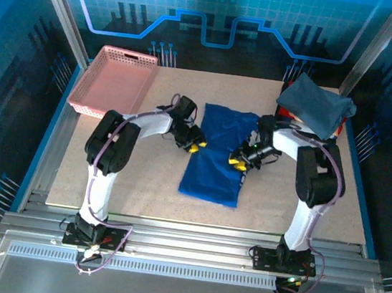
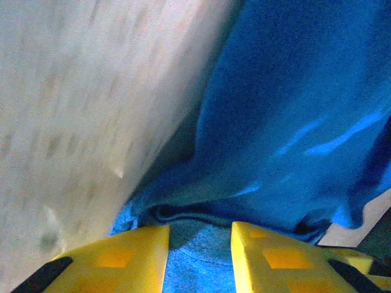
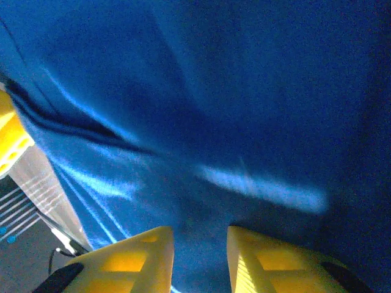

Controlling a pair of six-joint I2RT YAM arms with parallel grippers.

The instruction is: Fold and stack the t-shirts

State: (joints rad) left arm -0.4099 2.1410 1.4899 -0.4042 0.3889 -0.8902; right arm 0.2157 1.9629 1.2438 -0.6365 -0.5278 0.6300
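Beyond the left edge of the long, rumpled blue t-shirt sits the pink perforated plastic basket; off its far right corner the slate-grey t-shirt lies heaped. My left claw and right claw straddle its side edges, jaws narrow; I cannot tell whether they pinch.

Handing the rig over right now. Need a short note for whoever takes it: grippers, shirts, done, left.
Left gripper: at the left edge of the blue t-shirt, cloth between its fingers, jaws partly apart; a firm grip cannot be told.
Right gripper: the same at the right edge.
Blue t-shirt: centre, folded into a long strip.
Grey t-shirt: bunched at the back right, unfolded.
Done: blue folded lengthwise, by the look.
Left: finish blue, fold grey, stack.
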